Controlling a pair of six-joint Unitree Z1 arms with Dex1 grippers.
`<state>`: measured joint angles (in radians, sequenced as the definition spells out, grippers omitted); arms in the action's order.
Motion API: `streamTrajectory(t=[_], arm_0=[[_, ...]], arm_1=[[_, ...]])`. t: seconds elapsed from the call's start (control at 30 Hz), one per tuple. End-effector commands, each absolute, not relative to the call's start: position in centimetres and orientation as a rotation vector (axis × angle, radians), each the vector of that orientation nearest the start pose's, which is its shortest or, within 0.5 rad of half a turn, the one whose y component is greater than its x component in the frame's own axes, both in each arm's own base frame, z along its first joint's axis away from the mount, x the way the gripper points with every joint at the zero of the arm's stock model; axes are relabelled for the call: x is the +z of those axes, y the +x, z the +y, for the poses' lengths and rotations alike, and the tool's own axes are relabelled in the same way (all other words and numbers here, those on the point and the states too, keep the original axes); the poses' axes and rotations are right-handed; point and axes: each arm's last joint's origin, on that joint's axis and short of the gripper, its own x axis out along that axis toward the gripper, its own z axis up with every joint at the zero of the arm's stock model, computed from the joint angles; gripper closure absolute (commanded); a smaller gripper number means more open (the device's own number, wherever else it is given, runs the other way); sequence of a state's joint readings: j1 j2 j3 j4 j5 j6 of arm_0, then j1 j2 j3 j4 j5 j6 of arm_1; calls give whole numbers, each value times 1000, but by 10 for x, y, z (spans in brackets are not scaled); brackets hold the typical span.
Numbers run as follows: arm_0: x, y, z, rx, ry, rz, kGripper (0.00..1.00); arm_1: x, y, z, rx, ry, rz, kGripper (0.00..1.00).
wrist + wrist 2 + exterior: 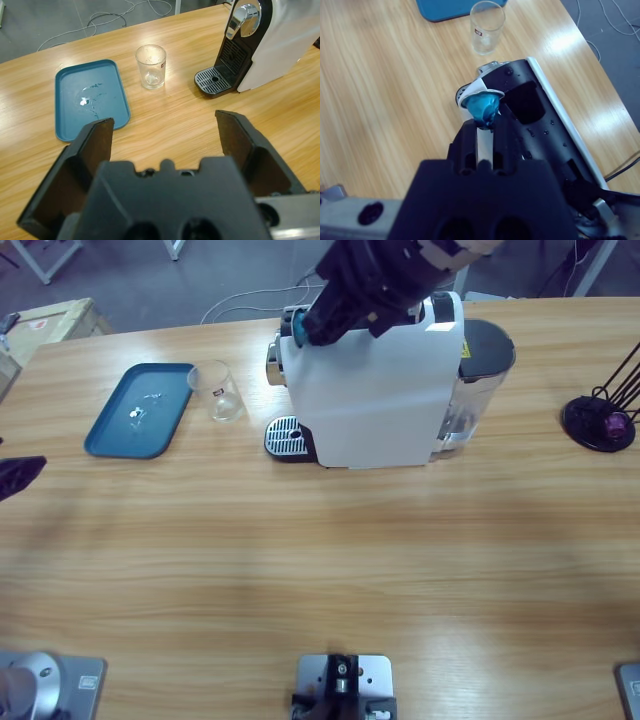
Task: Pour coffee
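A teal coffee capsule [482, 107] with a silver rim is clamped between the 2 jaws of the right pincer [484, 131], held just above the open top of the coffee machine [365, 395], near its front end. In the high view the capsule shows as a small blue patch at the tip of the dark arm that comes down from the top edge over the machine. The machine is white with a black top and a chrome lever at the front; its drip grate [284, 436] sits on the desk [320, 570] below the spout, with nothing on it. A clear water tank [478, 390] with a dark lid is fitted at the machine's far end.

Just beside the grate, apart from it, stands 1 clear glass [218, 391], upright and empty. Next to the glass lies a blue tray [140, 410], flat on the desk, with a few shiny streaks on its surface.

The left pincer [162, 132] hangs over the desk well apart from these things, its 2 jaws spread wide and holding nothing. A black capsule stand [600, 420] sits near the desk's edge past the water tank.
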<state>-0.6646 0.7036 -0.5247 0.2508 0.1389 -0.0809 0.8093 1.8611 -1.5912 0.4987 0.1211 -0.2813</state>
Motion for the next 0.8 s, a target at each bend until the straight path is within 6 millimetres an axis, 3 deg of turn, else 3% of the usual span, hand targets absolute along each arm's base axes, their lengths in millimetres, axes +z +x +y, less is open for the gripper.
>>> streamTrajectory(t=[0.03,0.8], arm_0=[[287,54,-34,-510,93,451,147],[287,54,-34,-508,93,449,147]], arm_1=[[336,305,304,914,-552,664,1000],[318,317,312,937,-582,732,1000]])
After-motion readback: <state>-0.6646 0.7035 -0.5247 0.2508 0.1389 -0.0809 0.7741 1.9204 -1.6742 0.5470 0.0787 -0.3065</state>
